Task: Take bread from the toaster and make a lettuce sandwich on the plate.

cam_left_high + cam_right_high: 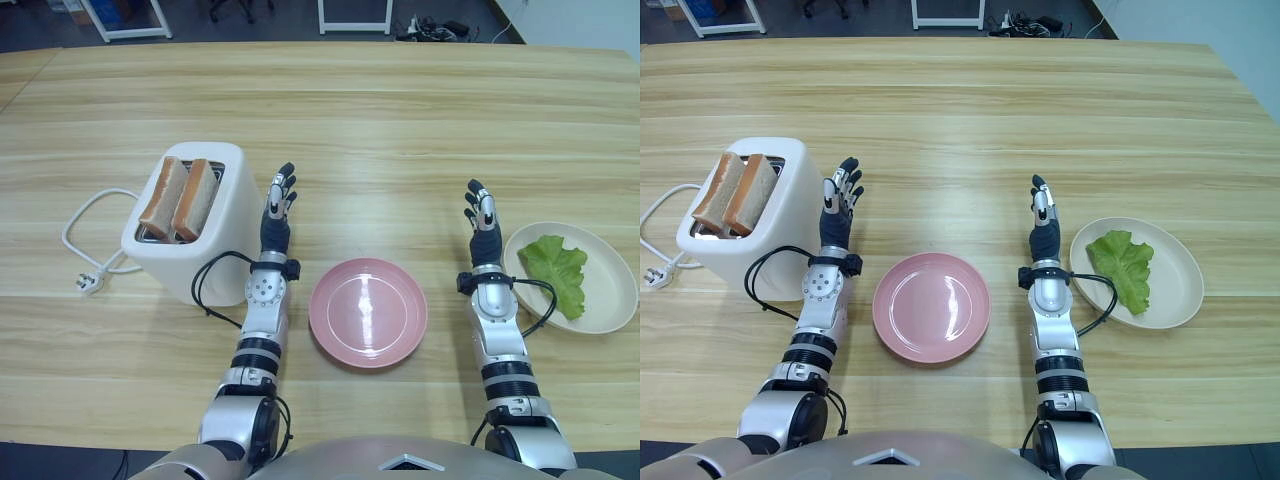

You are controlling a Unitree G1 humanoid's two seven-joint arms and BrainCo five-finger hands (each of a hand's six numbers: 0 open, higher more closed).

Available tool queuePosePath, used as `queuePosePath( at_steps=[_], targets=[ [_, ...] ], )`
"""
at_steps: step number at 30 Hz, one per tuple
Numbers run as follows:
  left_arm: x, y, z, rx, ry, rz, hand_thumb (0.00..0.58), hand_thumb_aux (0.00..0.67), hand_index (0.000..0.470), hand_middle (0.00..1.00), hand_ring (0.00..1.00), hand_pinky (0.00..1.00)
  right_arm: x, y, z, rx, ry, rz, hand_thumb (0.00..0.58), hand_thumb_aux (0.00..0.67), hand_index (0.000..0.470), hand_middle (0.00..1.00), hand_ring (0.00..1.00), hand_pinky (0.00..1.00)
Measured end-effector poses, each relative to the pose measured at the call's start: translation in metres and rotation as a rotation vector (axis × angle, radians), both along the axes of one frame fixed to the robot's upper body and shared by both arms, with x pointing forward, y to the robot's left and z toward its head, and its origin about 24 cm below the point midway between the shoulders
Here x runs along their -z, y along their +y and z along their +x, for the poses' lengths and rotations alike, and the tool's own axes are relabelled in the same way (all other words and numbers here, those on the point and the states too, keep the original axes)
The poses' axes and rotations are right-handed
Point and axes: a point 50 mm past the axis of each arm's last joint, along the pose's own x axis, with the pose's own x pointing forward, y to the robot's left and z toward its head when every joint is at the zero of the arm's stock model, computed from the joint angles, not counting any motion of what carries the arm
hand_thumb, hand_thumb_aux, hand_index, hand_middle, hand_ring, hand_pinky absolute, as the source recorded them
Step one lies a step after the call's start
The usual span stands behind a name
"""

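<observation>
Nothing of the sandwich is made yet, as far as I can see from here; the pink plate (368,312) sits bare on the counter (400,120) in front of the robot, and everything else is best placed from it. To the plate's left stands the white toaster (225,238), with two slices of bread (180,198) standing up out of its slots (brown at the crust, neither one lifted out); to the plate's right, a little apart, lies a cream dish (615,300) holding the lettuce (555,272) leaf. The left hand (278,208) is between the plate and the toaster, just beside the toaster's wall, fingers stretched out straight and holding nothing; the right hand (483,215) is between the plate and the cream dish, its fingers likewise straight and empty. So I judge every step is left: bread out, one slice onto the plate, lettuce on that, second slice on top.
</observation>
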Motion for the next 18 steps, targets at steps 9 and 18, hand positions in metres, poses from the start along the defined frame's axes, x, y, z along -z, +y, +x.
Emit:
queuePosePath(
  at_steps=[9,18],
  targets=[
    [0.000,-0.003,0.000,0.028,0.004,0.021,0.000,0.000,0.000,0.00,0.00,0.00,0.002,0.001,0.000,-0.001,0.005,0.003,0.000,0.000,0.000,0.00,0.00,0.00],
    [-0.099,-0.004,-0.045,0.218,-0.417,-0.060,0.000,0.000,0.000,0.00,0.00,0.00,0.006,0.002,0.001,-0.003,0.015,0.006,0.000,0.000,0.000,0.00,0.00,0.00]
  ],
)
